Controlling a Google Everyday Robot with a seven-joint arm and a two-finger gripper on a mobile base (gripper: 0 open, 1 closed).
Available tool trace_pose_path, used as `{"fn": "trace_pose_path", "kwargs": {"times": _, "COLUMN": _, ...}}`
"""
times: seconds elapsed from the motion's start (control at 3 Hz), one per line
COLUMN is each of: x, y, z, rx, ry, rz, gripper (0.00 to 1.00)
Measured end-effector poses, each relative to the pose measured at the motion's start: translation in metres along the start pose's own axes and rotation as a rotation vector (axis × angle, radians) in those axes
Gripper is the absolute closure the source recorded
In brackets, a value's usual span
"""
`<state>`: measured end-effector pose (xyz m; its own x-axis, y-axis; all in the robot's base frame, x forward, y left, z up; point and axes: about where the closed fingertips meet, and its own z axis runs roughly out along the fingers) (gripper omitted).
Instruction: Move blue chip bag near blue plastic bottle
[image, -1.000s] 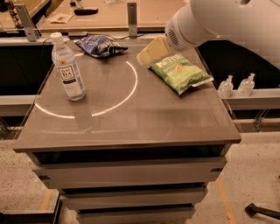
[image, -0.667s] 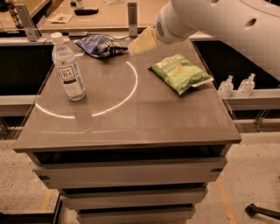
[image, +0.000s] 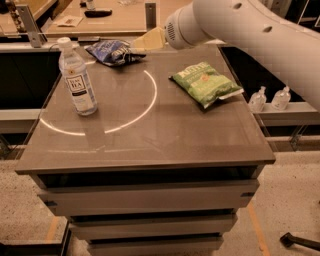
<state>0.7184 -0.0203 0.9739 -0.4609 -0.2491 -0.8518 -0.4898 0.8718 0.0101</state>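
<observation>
Camera view over the grey table (image: 150, 145), white arm in from the right.
Saw the blue plastic bottle (image: 77, 82) upright near the left edge, white cap on, clear-walled, fill level not discernible. Found the blue chip bag (image: 113, 52) crumpled at the far edge, well apart from the bottle. Noted the gripper (image: 148, 40) just beside the bag's right end; could not tell how far open, but not gripping anything. Saw the green chip bag (image: 206, 83) lying flat right of centre, and two small bottles (image: 257, 99) off the table, far right.
</observation>
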Motion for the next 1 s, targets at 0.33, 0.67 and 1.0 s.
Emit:
{"fn": "trace_pose_path", "kwargs": {"times": 0.33, "x": 0.001, "y": 0.012, "z": 0.003, "rx": -0.067, "ry": -0.016, "rz": -0.004, "gripper": 0.0}}
{"fn": "trace_pose_path", "kwargs": {"times": 0.67, "x": 0.001, "y": 0.012, "z": 0.003, "rx": -0.067, "ry": -0.017, "rz": -0.004, "gripper": 0.0}}
{"fn": "trace_pose_path", "kwargs": {"times": 1.0, "x": -0.011, "y": 0.011, "z": 0.023, "rx": -0.028, "ry": -0.049, "rz": -0.023, "gripper": 0.0}}
